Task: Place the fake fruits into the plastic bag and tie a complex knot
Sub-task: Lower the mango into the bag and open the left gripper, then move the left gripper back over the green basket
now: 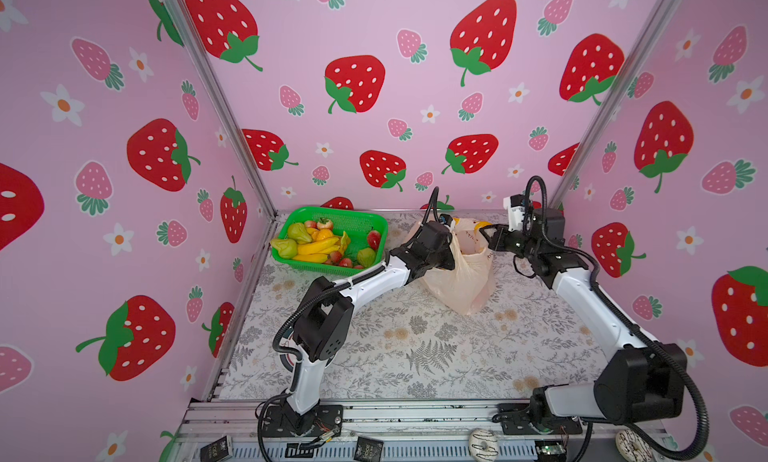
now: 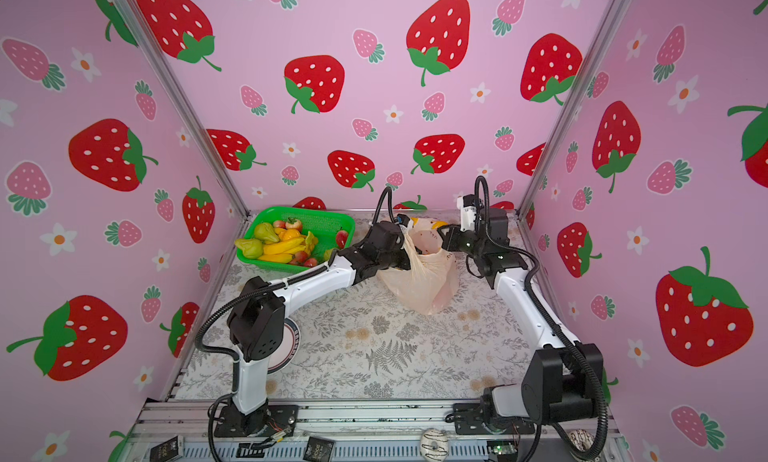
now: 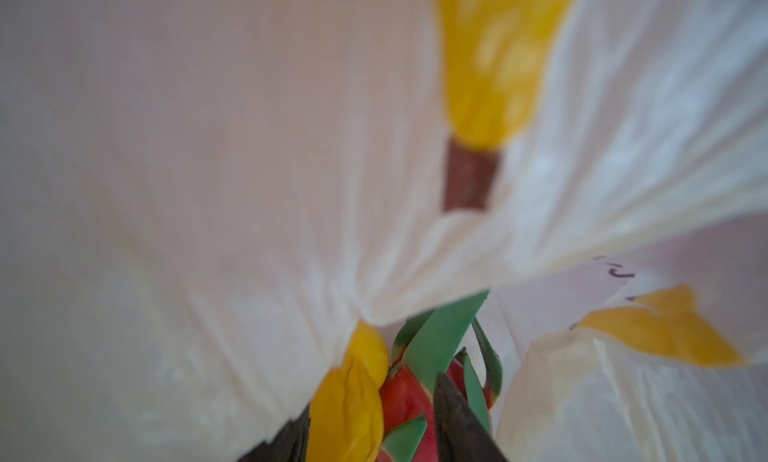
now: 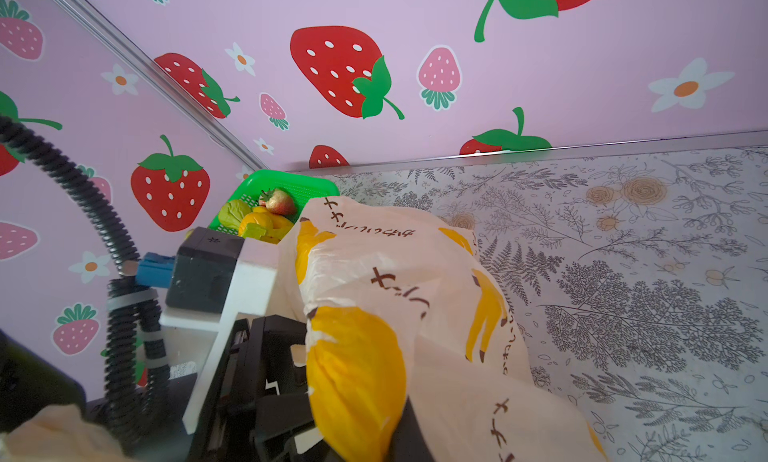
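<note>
Plastic bag: we see the peach plastic bag (image 1: pixel 461 285) (image 2: pixel 419 285) standing on the table (image 1: pixel 415 347) toward the back, a little right of the middle in both top views. Its mouth gapes upward between the two arms.
Right fingers: the right fingers (image 1: pixel 490 233) (image 2: pixel 446 234) are closed tight on the bag's rim at its right side. In the right wrist view the banana-printed film (image 4: pixel 415 281) drapes over them and hides most of them.
Left fingers: the left fingers (image 3: pixel 457 431) are down inside the bag's mouth, hidden in both top views by the film and the wrist. In the left wrist view we see them standing apart.
Dragon fruit: a pink-red dragon fruit (image 3: pixel 401 397) with green scales sits between the left fingers, inside the bag, with film (image 3: pixel 249 189) all around it.
Left grip: we cannot tell whether these fingers press the fruit or only flank it, because one is half hidden behind a yellow-printed fold.
Fake fruits: the other fake fruits (image 1: pixel 318 245) (image 2: pixel 286 245) (image 4: pixel 259 223) lie heaped in the green basket (image 1: pixel 353 223) (image 2: pixel 324 220) (image 4: pixel 286 181). Among them are yellow bananas, green pears, an orange piece and small red ones.
Basket: it sits at the table's back left corner, left of the bag and apart from it.
</note>
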Controlling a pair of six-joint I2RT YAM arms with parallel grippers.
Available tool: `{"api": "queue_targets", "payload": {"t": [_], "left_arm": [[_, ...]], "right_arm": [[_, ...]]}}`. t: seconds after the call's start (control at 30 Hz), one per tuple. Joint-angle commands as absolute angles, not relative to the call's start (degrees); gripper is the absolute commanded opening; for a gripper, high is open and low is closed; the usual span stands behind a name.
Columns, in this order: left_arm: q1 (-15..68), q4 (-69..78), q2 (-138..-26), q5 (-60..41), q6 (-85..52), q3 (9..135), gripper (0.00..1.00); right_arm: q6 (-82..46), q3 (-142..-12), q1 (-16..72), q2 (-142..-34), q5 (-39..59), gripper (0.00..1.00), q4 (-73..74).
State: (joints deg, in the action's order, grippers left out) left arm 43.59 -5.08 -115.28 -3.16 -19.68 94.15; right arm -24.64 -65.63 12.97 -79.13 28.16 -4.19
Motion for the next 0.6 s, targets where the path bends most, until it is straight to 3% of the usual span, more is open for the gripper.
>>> {"api": "queue_targets", "payload": {"t": [0.0, 0.57], "left_arm": [[43.2, -5.3, -110.5, -5.5, -18.1, 92.9, 0.53], [34.6, 2.0, -86.6, -16.1, -22.6, 70.2, 0.51]], "right_arm": [[-23.7, -66.0, 13.1, -79.9, 28.4, 0.07, -4.5], [-23.1, -65.9, 13.1, -80.0, 27.8, 0.07, -4.5]]}}
